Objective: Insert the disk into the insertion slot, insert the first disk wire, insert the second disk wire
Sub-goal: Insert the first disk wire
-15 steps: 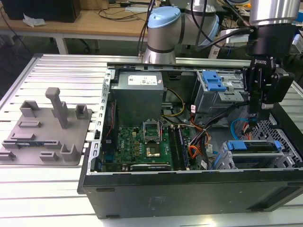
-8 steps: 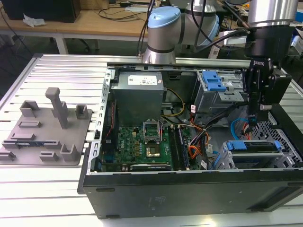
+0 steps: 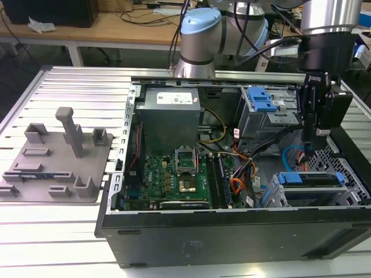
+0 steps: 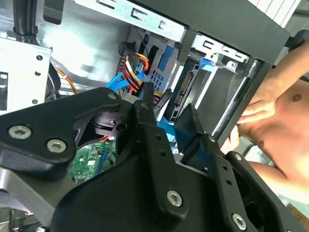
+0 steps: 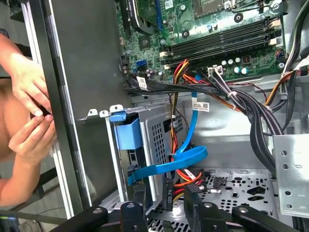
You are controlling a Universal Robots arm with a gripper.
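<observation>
Hand point(image 5: 166, 189) fingers point(image 5: 139, 205) sit closest to the lens in the first wrist view, spread apart, nothing visibly clamped. A black connector point(image 5: 168, 193) with red and orange wires hangs between them, with a gap on each side. Can't tell if either finger touches it.

Disk point(image 5: 128, 134) is in the slot point(image 5: 161, 128): blue carrier flush at the mouth of the perforated grey cage, just beside the case side wall point(image 5: 82, 96). A blue cable point(image 5: 179, 162) runs from the disk's rear edge, loops out and goes up toward the motherboard point(image 5: 217, 29). Can't tell if its end is plugged in.

Second wrist view shows the same setup. Hand point(image 4: 169, 104) is open, with the blue cable behind the fingers and the disk's rear edge point(image 4: 186, 92) just past the tips.

In the exterior view the hand point(image 3: 307, 152) hangs tilted inside the open case, at the exterior view's right. It's just above the disk point(image 3: 307, 179) in its cage, near the front corner. The bigger drive box point(image 3: 261, 101) with the blue tab sits further back. The case lies on a slatted aluminium worktop point(image 3: 58, 231), with a grey fixture plate point(image 3: 52, 156) to the exterior view's left.

A person's hands point(image 5: 26, 84) are outside the case wall, fingers together, apart from the robot hand.
</observation>
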